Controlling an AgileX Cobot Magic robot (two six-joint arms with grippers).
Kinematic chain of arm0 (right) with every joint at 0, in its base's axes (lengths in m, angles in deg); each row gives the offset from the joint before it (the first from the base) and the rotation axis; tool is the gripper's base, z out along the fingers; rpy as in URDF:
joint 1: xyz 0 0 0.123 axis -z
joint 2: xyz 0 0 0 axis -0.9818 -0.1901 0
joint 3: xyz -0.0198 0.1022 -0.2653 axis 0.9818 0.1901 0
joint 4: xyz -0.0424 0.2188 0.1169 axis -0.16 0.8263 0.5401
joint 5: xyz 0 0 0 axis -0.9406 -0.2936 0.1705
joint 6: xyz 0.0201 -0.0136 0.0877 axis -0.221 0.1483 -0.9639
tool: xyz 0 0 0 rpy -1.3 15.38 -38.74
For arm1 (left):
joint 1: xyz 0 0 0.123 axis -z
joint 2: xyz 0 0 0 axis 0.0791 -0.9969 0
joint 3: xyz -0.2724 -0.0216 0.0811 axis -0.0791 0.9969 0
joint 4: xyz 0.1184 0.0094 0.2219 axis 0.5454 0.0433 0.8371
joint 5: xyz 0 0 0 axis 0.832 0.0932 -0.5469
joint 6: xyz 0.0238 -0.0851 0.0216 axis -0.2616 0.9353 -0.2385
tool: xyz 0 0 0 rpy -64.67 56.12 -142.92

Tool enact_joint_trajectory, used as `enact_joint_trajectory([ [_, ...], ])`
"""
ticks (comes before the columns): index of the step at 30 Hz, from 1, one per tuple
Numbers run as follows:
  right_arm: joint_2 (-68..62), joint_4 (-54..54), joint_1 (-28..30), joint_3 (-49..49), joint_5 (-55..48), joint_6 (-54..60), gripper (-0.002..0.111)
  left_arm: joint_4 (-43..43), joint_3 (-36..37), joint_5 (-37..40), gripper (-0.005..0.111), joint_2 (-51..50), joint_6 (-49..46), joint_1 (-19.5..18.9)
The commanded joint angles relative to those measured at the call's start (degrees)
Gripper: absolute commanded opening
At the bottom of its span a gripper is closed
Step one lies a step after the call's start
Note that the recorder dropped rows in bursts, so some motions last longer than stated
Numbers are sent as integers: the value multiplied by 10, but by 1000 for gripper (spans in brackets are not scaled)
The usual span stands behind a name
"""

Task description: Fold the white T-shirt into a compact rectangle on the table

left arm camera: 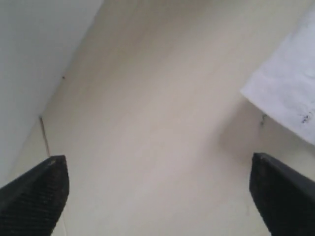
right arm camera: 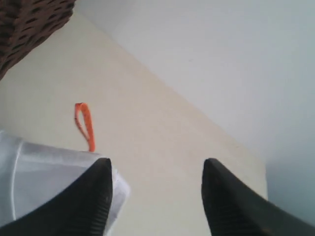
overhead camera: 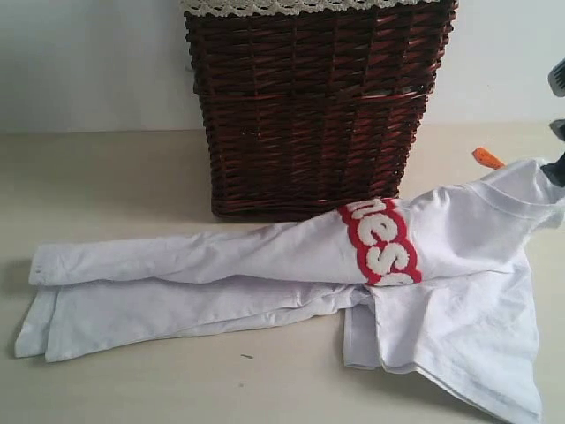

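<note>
Looking across the scene, we see a pale beige table [overhead camera: 115,168] running back to a plain whitish wall [overhead camera: 88,62]. A dark brown wicker basket [overhead camera: 313,106] with a lace trim [overhead camera: 291,7] along its top stands at the back of the table, near the middle.

The white T-shirt [overhead camera: 265,265] lies on the table just in front of the basket, drawn out long from left to right. Its red-edged letters [overhead camera: 381,240] sit near the basket's lower right corner, and its small orange neck tag [overhead camera: 487,158] is at the far right end.

The left gripper [left arm camera: 157,201] hangs over bare table with its fingers [left arm camera: 34,199] spread wide and nothing between them. In its wrist view a corner of the shirt lies off to one side, apart from both tips.

The right gripper [right arm camera: 155,196] is at the shirt's collar end, by the right edge of the exterior view. Its fingers stand apart too. White cloth lies at one finger and reaches a little past it into the gap; the rest of the gap shows bare table. We cannot tell whether cloth and finger touch. The orange tag rests on the table just beyond that cloth.
</note>
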Motion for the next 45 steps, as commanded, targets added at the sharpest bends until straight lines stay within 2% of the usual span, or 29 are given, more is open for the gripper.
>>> enact_joint_trajectory([
  [1, 22, 0, 3, 1, 114, -36, 54, 40, -4, 6, 95, 25, 5, 12],
  [5, 58, 0, 3, 1, 99, -81, 52, 40, -4, 90, 95, 41, 24, 49],
  [8, 97, 0, 3, 1, 12, -109, 41, 29, -4, 145, 95, 63, 51, 88],
  [12, 155, 0, 3, 1, -194, -119, 20, -5, -4, 195, 95, 101, 66, 148],
  [14, 173, 0, 3, 1, -296, -119, 8, -19, -4, 215, 90, 110, 66, 177],
  [15, 178, 0, 3, 1, -339, -117, 3, -22, -4, 224, 85, 111, 66, 187],
  [17, 190, 3, 3, 1, -396, -111, 0, -33, -2, 240, 66, 110, 66, 210],
  [21, 209, 24, 3, 1, -405, -80, 0, -35, 2, 228, 10, 88, 64, 230],
  [22, 212, 34, 3, 1, -400, -72, 0, -38, 2, 213, 1, 74, 64, 230],
  [25, 217, 58, 3, 1, -396, -66, 0, -47, 2, 173, 0, 31, 64, 230],
  [28, 217, 75, 3, 1, -396, -66, 0, -45, 0, 170, 0, -19, 55, 230],
  [32, 217, 76, 3, 1, -396, -66, 0, -45, -12, 169, 0, -62, -9, 230],
  [38, 217, 76, 3, 1, -396, -66, 0, -45, -48, 174, 0, -140, -30, 230],
  [42, 217, 76, 3, 1, -396, -66, 0, -45, -79, 235, 0, -165, -74, 230],
  [44, 217, 77, 3, 1, -396, -66, 0, -55, -91, 287, 0, -168, -74, 230],
  [45, 217, 82, 3, 1, -396, -66, 0, -78, -96, 344, 0, -166, -89, 230],
])
